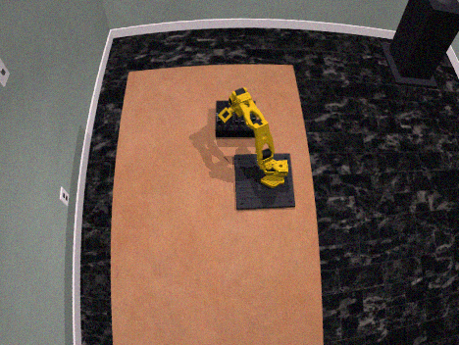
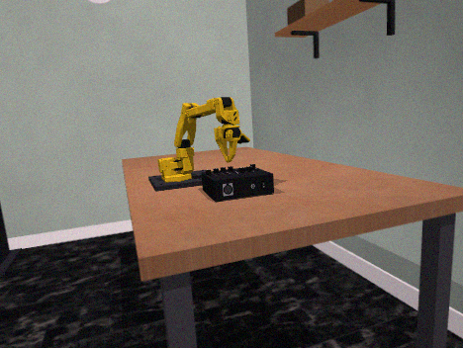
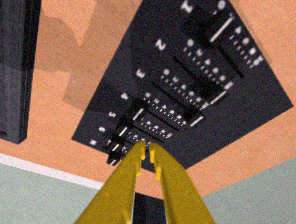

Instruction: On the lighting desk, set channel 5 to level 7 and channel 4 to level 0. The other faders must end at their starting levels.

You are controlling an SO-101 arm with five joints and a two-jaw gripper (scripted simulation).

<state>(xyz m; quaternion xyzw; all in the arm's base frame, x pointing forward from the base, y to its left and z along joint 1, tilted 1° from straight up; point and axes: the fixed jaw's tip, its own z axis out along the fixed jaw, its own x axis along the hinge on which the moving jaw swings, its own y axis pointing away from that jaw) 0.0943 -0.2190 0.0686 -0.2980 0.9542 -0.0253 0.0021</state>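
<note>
The black lighting desk (image 1: 234, 132) (image 2: 242, 192) (image 3: 260, 95) lies on the table beyond the arm's base. In the wrist view the channel 4 fader (image 3: 138, 113) and the channel 5 fader (image 3: 123, 131) both stand at or near the 0 end of their slots. My gripper (image 2: 229, 160) (image 3: 148, 146) is shut and empty. Its tips hang above the desk, over the region beside the scales of channels 5 and 6; the height is small but they look clear of the knobs. The fingers hide the far ends of the last channels.
The channel 1 fader (image 3: 221, 29) is near its low end. The channel 2 fader (image 3: 218, 96) and channel 3 fader (image 3: 196, 120) stand near their high ends. The last two faders sit low, close beside channel 5. The arm's dark base plate (image 1: 250, 196) is nearer.
</note>
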